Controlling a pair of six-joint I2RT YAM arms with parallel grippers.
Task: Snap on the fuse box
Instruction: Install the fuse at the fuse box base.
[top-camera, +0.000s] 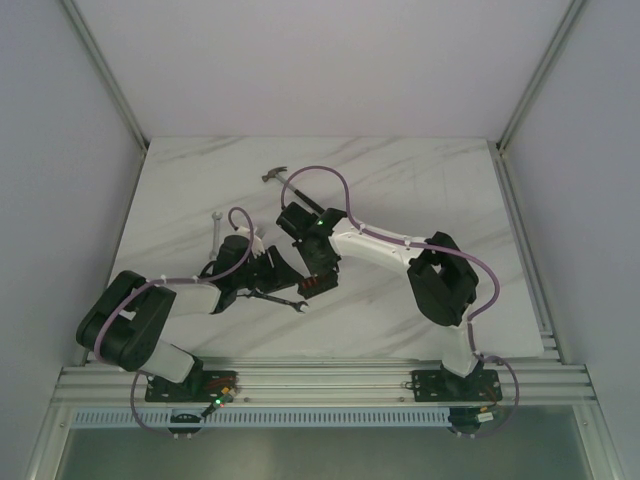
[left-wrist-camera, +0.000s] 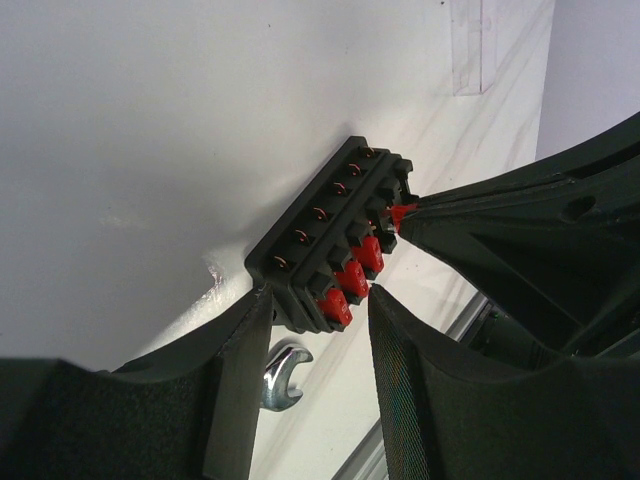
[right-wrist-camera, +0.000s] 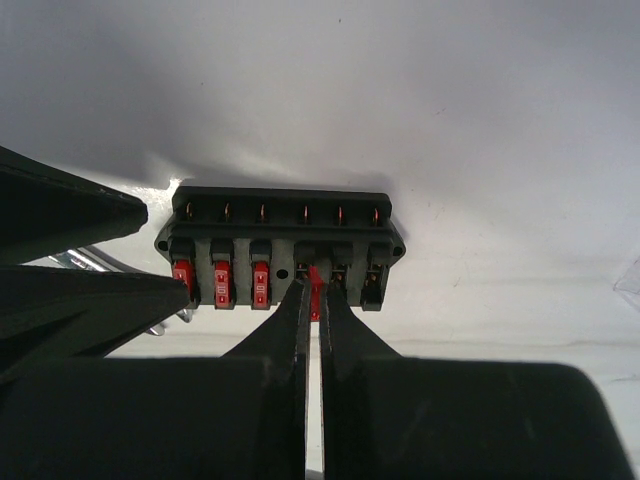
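White, grey-veined marble is seen across the table (top-camera: 430, 190), on which everything is laid. 2 arms are bolted at its near edge. The right arm (top-camera: 440, 285) is folded and stretched leftward to the middle of the table, and the left arm (top-camera: 130, 320) is bent inward toward the same spot.

A hammer (top-camera: 275, 175) is laid toward the far side, its handle end close to the right gripper. A silver wrench (top-camera: 215, 228) is laid beside the left forearm. The open end of a second wrench (left-wrist-camera: 283, 378) is seen on the marble just beside the near end of the fuse box (left-wrist-camera: 320, 230).

The fuse box is found near the middle of the table, between the 2 grippers, and appears to rest on the surface. 1 short end of it is faced by the left gripper (left-wrist-camera: 320, 300), whose fingers (left-wrist-camera: 235, 390) are set about half apart. The right gripper (right-wrist-camera: 312, 295) is brought down over the front row of slots with its jaws pressed almost together, and a single red fuse (right-wrist-camera: 316, 280) is pinched between the tips.

In the right wrist view, that fuse is held at the 4th of 6 front slots, counted from the left. 3 seated fuses (right-wrist-camera: 220, 285) are shown in the slots nearest the left gripper, and only dark plastic is shown in the 2 slots beyond. 6 small metal contacts are visible along the back row.
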